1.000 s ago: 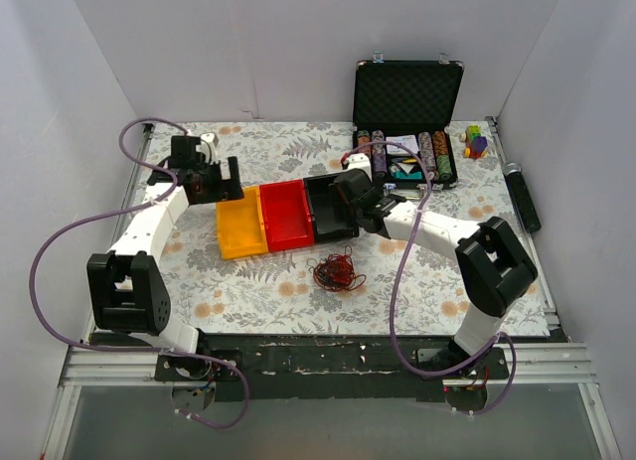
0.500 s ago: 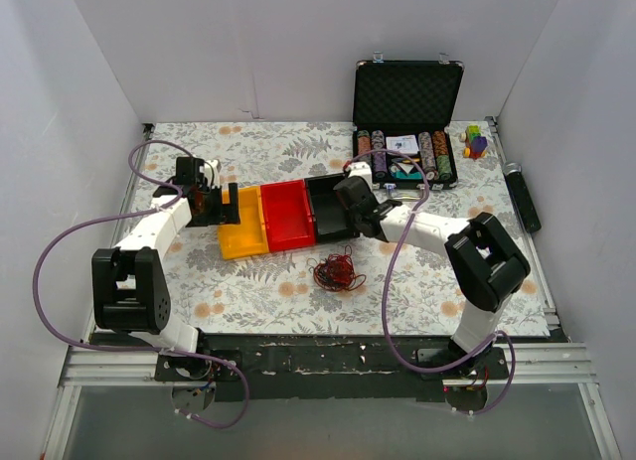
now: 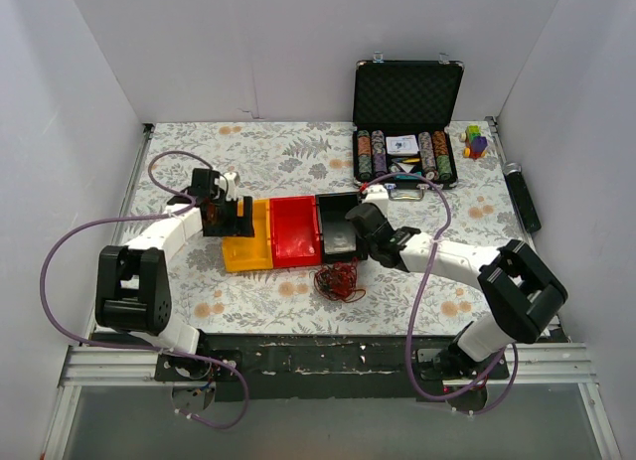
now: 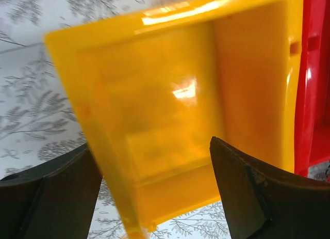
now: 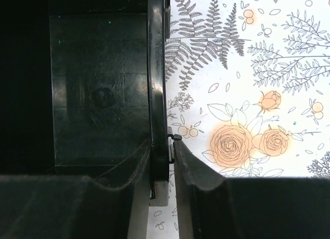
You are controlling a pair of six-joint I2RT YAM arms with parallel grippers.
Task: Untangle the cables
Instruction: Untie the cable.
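The cables [image 3: 338, 278] lie as a small dark red and black tangle on the flowered table [image 3: 248, 142], just in front of the black bin [image 3: 340, 231]. They touch neither gripper and do not show in the wrist views. My right gripper [image 3: 352, 233] [image 5: 161, 146] is shut on the black bin's [image 5: 98, 94] right wall, one finger inside and one outside. My left gripper [image 3: 229, 218] [image 4: 150, 146] stands open astride the left wall of the yellow bin [image 3: 246, 243] [image 4: 170, 94]. Its right finger is inside the bin.
A red bin [image 3: 296, 231] [image 4: 314, 94] sits between the yellow and black ones, the three in a row. An open black case [image 3: 407, 97] with poker chips stands at the back right. A small coloured toy [image 3: 476, 140] and a black cylinder [image 3: 523, 197] are at the right.
The row of bins has slid toward the near edge and a little right, up to the cables. My right gripper has closed on the black bin's wall. My left gripper has moved over the yellow bin.
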